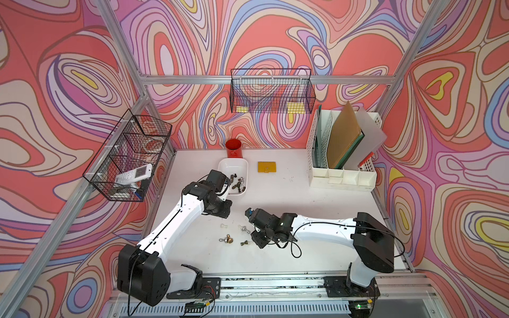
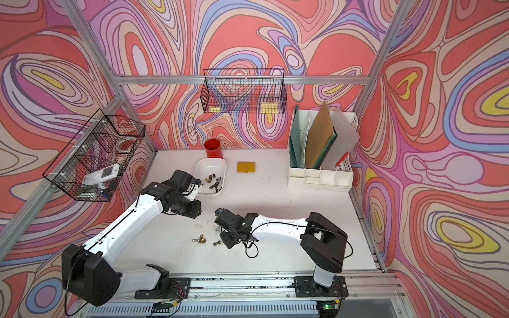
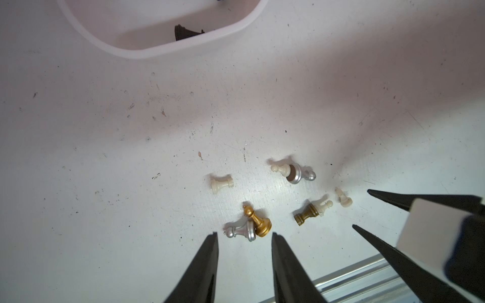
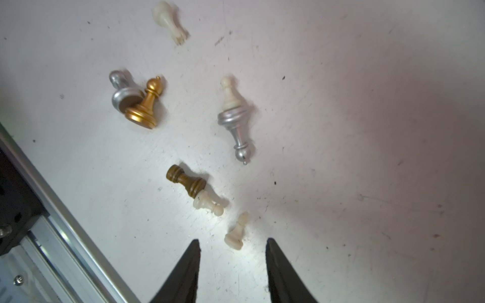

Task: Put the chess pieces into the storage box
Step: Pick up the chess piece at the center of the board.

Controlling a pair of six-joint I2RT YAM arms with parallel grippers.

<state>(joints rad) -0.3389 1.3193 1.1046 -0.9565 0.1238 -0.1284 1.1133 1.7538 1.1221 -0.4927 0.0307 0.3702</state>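
Gold, silver, brass and ivory chess pieces (image 4: 143, 110) lie toppled on the table (image 1: 275, 209) between my arms. I see more of them in the white storage box (image 1: 232, 166), most clearly in both top views; the pale pawns are clear only in the wrist views. My left gripper (image 3: 244, 234) hovers beside the box, jaws apart and empty. My right gripper (image 4: 233, 240) tilts down over a white pawn (image 4: 235, 233), jaws apart.

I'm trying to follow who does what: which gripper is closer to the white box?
Left. The left gripper hangs just off a near corner of the white box; the right gripper sits farther away, by the loose chess pieces.
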